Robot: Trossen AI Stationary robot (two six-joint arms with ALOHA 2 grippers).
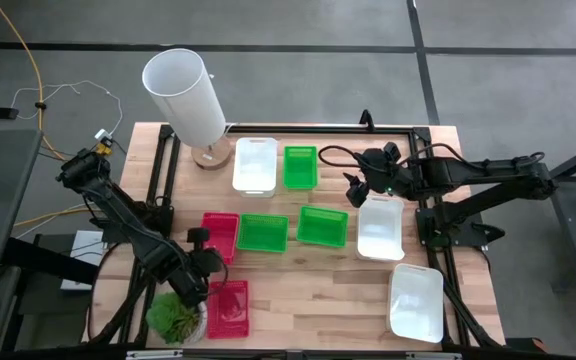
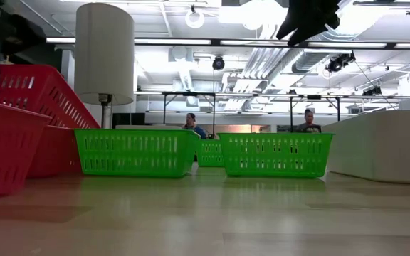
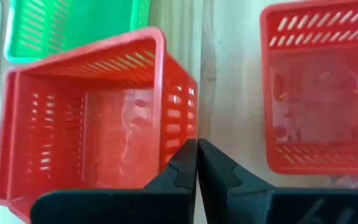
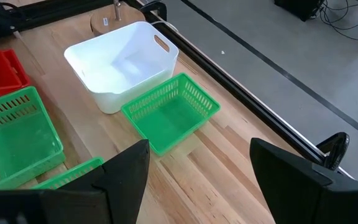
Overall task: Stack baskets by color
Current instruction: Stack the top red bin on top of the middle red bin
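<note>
Step in hand: gathering reds. Left tool [image 3: 197,163] pinched fully shut on near wall of red basket [image 3: 92,118], basket tipped up off counter [image 1: 298,300]. Second red basket [image 3: 322,87] sits just beside tool, apart from gripped one; green basket [image 3: 67,25] beyond it.

Next move likely: set gripped basket back down beside green one, let go, move toward second red basket.

Right tool [image 4: 197,168] waits, jaws wide apart, holding nothing; green basket [image 4: 169,118] and white basket [image 4: 120,62] ahead of it.
</note>
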